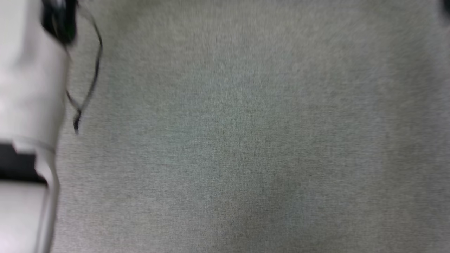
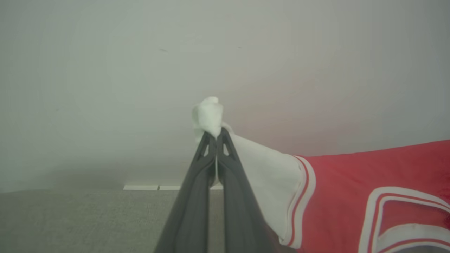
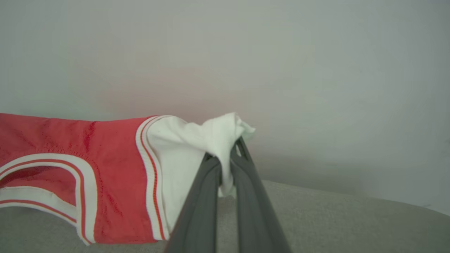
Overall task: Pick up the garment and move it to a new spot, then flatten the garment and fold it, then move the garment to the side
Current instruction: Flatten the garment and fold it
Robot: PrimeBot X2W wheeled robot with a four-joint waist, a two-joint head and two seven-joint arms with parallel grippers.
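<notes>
Pinches a bunched white sleeve of the garment (image 2: 351, 182) in the left gripper (image 2: 216, 135), jaws closed tight on the cloth. Clamps the opposite white sleeve the same way in the right gripper (image 3: 228, 151). Hangs stretched between the two, over the grey carpet (image 3: 334, 225), before a pale wall (image 2: 105, 70). Runs lengthwise sideways, sleeve to sleeve: rightward from the left gripper, leftward from the right, red body and striped trim between.

Soft, even light fell, motion blur smeared the head view, and the garment (image 3: 52, 140) tinted the wall (image 3: 175, 80) behind it faintly pink.
</notes>
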